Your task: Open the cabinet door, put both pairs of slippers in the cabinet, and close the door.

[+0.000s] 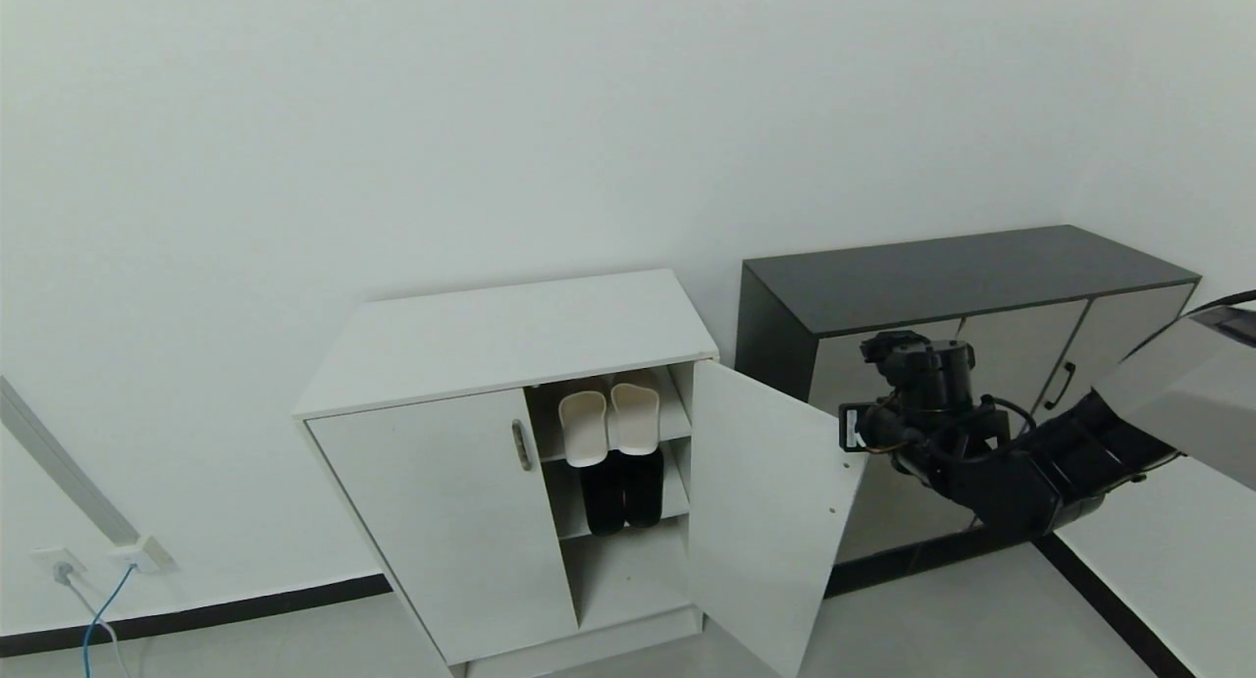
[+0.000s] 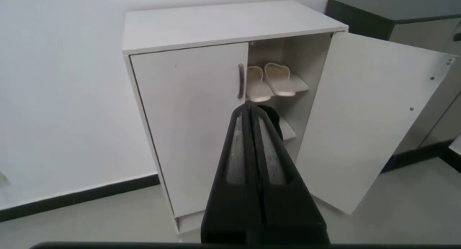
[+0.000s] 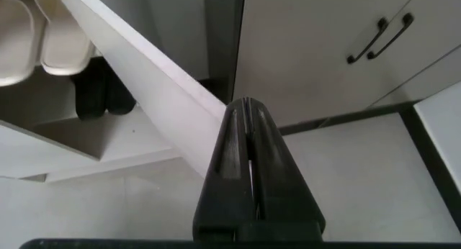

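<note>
The white cabinet stands against the wall with its left door closed and its right door swung open. A white pair of slippers lies on the upper shelf, and a black pair on the shelf below. My right gripper is shut with nothing in it, its tips at the open door's free edge. In the right wrist view the white slippers and black slippers show past the door. My left gripper is shut and empty, in front of the cabinet, level with the white slippers.
A black-topped sideboard with grey doors and dark handles stands just right of the open door, behind my right arm. A white surface lies at the far right. A wall socket with a blue cable is low on the left.
</note>
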